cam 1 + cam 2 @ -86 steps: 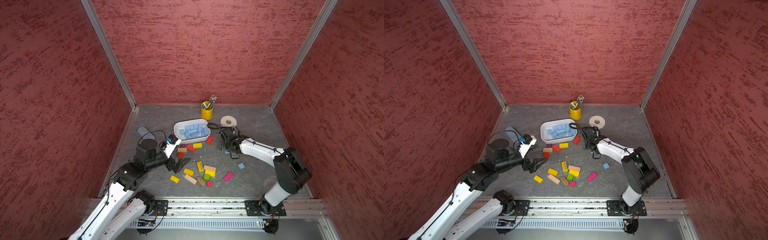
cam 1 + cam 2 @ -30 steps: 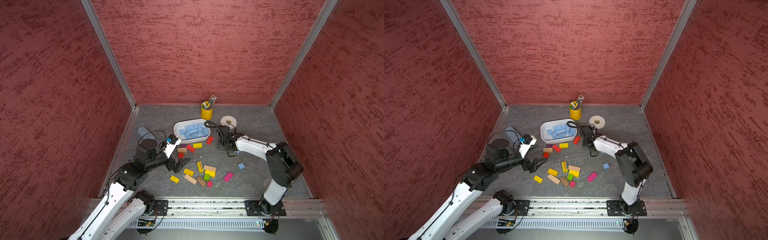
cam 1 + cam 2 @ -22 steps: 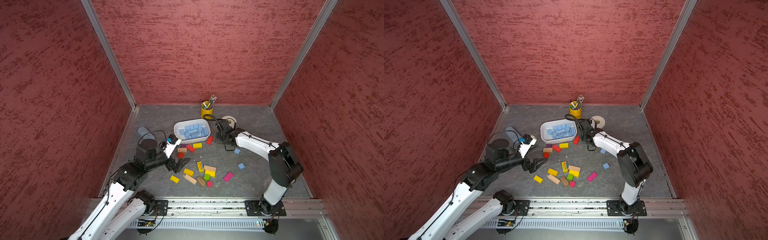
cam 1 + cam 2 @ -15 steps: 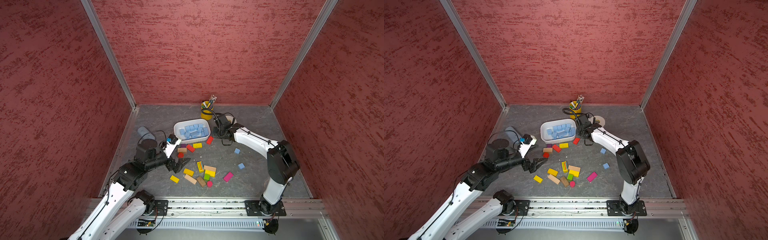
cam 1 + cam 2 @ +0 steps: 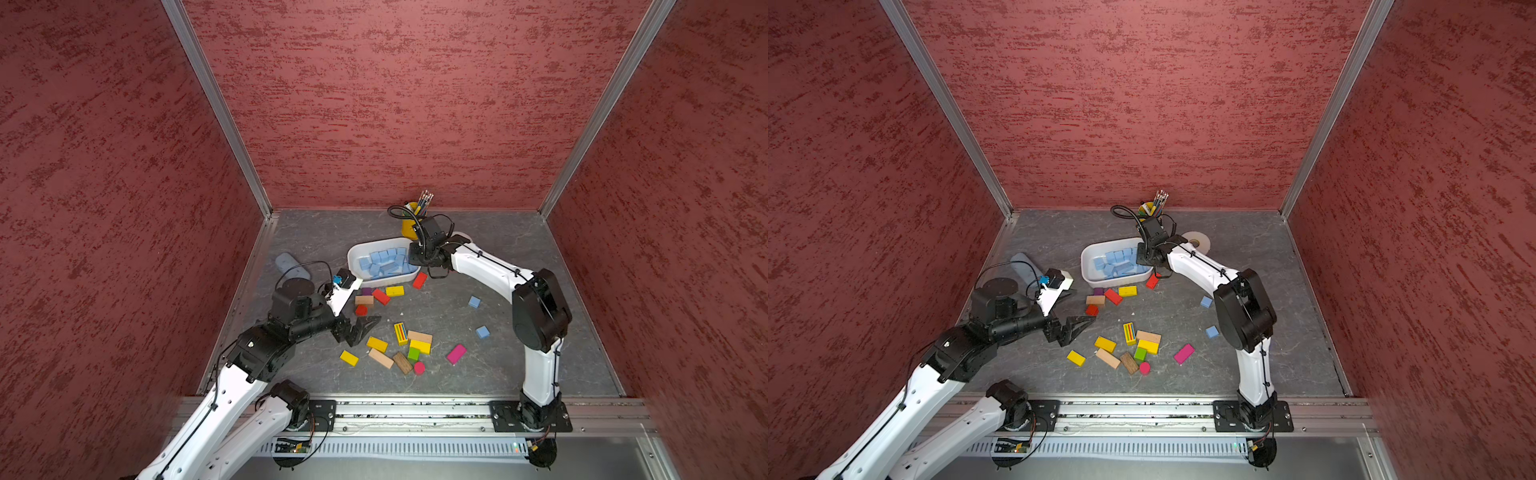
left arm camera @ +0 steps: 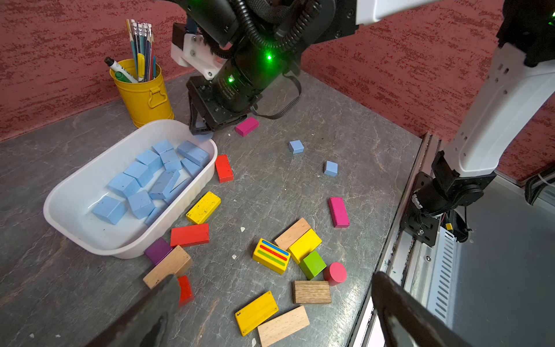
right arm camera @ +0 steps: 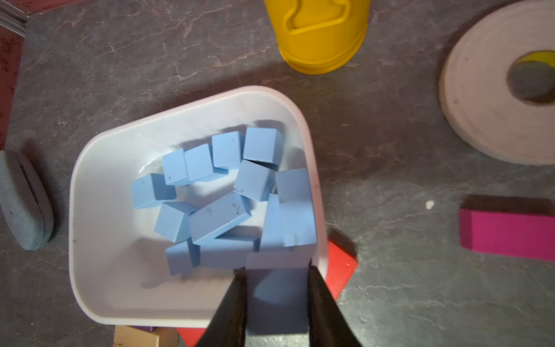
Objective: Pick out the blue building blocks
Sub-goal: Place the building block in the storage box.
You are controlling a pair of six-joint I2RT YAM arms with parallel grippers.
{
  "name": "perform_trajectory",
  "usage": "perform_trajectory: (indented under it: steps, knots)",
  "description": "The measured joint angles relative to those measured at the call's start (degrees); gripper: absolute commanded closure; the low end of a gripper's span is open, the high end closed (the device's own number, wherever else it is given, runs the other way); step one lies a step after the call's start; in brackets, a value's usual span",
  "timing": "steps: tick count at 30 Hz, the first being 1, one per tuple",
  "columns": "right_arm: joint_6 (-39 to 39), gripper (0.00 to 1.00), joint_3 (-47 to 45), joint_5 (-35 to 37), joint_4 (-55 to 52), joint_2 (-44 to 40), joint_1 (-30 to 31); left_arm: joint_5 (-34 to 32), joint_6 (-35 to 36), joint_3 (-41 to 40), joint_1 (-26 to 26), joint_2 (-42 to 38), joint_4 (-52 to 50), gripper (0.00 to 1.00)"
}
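**Releasing a blue block into the tray**

Top views: I find the right gripper (image 5: 412, 261) over the end of the white tray (image 5: 350, 258) that lies toward the yellow pencil cup (image 5: 409, 226); the wrist hides its jaws and load here. One loose blue block (image 5: 474, 301) and a second loose block (image 5: 482, 331) lie on the table, well apart from the tray. The left gripper (image 5: 1077, 328) hovers near the mixed pile, spread wide and empty.

Left wrist view: this adds height; the right gripper (image 6: 201, 129) hangs just above the tray rim, with a sliver of blue under its fingers.

Right wrist view: only here is the grip plain; the jaws are clamped on the held blue block (image 7: 277, 288), which sits over the rim, with a red block (image 7: 342, 267) just outside. I judge that the block could glance off the rim; I should shift inward toward the sorted blue blocks (image 7: 222, 192), descend slightly, then open fully.
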Motion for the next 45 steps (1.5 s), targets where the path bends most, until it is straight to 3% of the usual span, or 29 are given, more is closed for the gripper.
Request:
perform_trajectory:
  steps: [24, 37, 45]
  knots:
    - [-1.66, 0.74, 21.9, -1.75, -7.45, 17.03, 4.17, 0.0, 0.0, 0.0, 0.0, -0.11, 0.0, 0.0]
    - [-1.79, 0.4, 23.54, -2.21, -8.94, 18.45, 4.59, -0.61, 0.0, 0.0, 0.0, -0.11, 0.0, 0.0]
    - [-1.92, 0.29, 23.69, -2.36, -8.68, 18.14, 4.59, -0.9, 0.0, 0.0, 0.0, -0.11, 0.0, 0.0]
